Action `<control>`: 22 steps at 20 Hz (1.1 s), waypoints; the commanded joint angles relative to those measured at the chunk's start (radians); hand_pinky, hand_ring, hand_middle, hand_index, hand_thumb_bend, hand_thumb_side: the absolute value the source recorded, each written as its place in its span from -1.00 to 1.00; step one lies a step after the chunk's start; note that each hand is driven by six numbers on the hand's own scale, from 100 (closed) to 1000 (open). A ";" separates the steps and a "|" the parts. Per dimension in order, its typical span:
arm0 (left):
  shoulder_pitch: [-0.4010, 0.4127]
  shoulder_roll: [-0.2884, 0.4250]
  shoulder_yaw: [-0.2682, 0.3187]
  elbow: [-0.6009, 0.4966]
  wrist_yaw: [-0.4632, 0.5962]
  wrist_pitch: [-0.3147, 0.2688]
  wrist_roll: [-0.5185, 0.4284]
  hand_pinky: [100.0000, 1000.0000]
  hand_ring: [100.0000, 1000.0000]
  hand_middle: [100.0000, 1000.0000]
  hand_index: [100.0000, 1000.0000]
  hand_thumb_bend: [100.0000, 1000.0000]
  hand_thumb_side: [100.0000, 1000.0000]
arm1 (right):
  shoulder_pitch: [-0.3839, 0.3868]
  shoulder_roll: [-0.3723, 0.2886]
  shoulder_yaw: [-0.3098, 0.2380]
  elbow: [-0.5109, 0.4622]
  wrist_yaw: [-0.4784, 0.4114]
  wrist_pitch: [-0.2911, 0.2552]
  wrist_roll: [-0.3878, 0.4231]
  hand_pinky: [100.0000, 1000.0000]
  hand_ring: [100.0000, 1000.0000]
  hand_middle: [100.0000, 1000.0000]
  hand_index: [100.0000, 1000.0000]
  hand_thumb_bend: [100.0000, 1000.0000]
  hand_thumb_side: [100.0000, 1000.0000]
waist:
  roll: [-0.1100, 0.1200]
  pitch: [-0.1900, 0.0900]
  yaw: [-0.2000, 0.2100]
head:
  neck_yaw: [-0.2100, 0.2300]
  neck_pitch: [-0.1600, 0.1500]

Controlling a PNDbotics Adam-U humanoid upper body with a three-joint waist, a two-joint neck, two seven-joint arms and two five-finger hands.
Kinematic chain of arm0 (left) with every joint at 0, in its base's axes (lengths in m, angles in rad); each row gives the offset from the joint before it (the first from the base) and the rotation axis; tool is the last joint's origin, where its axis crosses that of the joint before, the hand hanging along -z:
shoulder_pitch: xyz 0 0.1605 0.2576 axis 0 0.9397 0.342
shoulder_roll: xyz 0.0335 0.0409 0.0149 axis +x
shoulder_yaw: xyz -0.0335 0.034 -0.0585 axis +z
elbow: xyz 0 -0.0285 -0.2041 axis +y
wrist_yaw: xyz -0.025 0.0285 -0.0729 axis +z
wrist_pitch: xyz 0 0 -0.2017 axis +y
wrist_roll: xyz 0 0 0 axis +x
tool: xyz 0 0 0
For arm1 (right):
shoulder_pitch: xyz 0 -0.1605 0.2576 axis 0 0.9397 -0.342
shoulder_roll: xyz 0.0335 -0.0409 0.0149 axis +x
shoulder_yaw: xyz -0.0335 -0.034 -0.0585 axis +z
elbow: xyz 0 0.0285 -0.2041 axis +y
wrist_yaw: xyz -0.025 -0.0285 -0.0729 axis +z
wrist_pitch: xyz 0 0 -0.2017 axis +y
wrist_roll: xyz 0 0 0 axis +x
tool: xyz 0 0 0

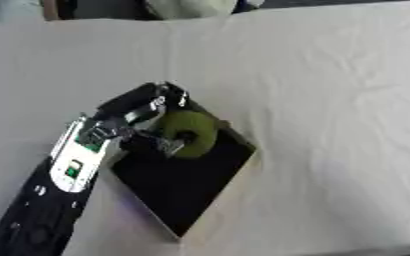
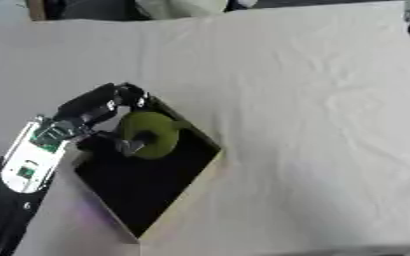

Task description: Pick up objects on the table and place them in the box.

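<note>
Right now your left hand comes in from the table's near-left corner and sits over the far end of the box, fingers and thumb curled round a green ring-shaped object. The ring hangs inside the outline of the box's dark opening, close to its far corner, and from these views you cannot tell whether it already touches the floor of the box. So judge the height before you let go: bring the hand down a little if the ring looks high, so that it settles rather than bounces off the far wall. Since it sits near the far corner, a small shift toward the middle of the opening would give more margin. Spread the fingers and thumb together, and lift straight up so nothing catches the ring's hole or the box's rim.

Further right, the white cloth of the table shows no other object waiting. Your right hand appears only at the top right edge of the right eye view.
</note>
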 commanded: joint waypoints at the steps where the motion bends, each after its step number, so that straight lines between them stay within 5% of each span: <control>1: -0.008 -0.005 -0.013 -0.019 -0.040 -0.255 -0.219 -0.27 -0.10 -0.09 0.22 -1.00 -0.98 | -0.005 -0.031 -0.011 -0.021 -0.001 0.002 -0.003 0.61 0.47 -0.19 0.30 -1.00 -0.87 | -0.002 -0.022 0.000 | -0.004 0.004; 8: -0.001 -0.010 -0.041 -0.028 0.006 -0.256 -0.305 -0.21 -0.06 -0.04 0.29 -1.00 -1.00 | -0.005 -0.029 -0.013 -0.021 0.000 0.004 -0.005 0.62 0.47 -0.19 0.30 -1.00 -0.87 | -0.001 -0.021 0.002 | -0.001 0.006; 12: 0.000 -0.007 -0.034 -0.042 0.026 -0.256 -0.370 0.15 0.32 0.29 0.59 -1.00 -1.00 | -0.002 -0.027 -0.014 -0.021 0.000 0.005 -0.007 0.62 0.48 -0.19 0.30 -1.00 -0.86 | -0.001 -0.023 0.001 | -0.001 0.005; 14: 0.000 -0.006 -0.028 -0.056 0.024 -0.256 -0.386 0.26 0.43 0.42 0.66 -0.88 -1.00 | -0.001 -0.027 -0.016 -0.021 0.001 0.005 -0.008 0.62 0.48 -0.19 0.30 -1.00 -0.86 | -0.001 -0.024 0.000 | -0.001 0.006; 15: -0.001 -0.005 -0.026 -0.065 0.021 -0.256 -0.389 0.36 0.52 0.48 0.70 -0.66 -0.91 | -0.001 -0.026 -0.016 -0.021 0.001 0.006 -0.008 0.62 0.48 -0.19 0.30 -1.00 -0.86 | -0.001 -0.023 0.000 | -0.002 0.007; 18: -0.003 -0.003 -0.030 -0.099 -0.008 -0.256 -0.392 0.53 0.64 0.53 0.75 -0.20 -0.44 | -0.001 -0.026 -0.016 -0.021 0.002 0.006 -0.008 0.62 0.48 -0.19 0.30 -1.00 -0.86 | -0.002 -0.021 -0.003 | -0.003 0.011; 22: -0.002 -0.002 -0.033 -0.128 -0.048 -0.256 -0.380 0.58 0.68 0.54 0.76 -0.04 -0.25 | -0.001 -0.026 -0.016 -0.021 0.003 0.006 -0.008 0.62 0.48 -0.19 0.30 -1.00 -0.86 | -0.002 -0.020 -0.004 | -0.003 0.012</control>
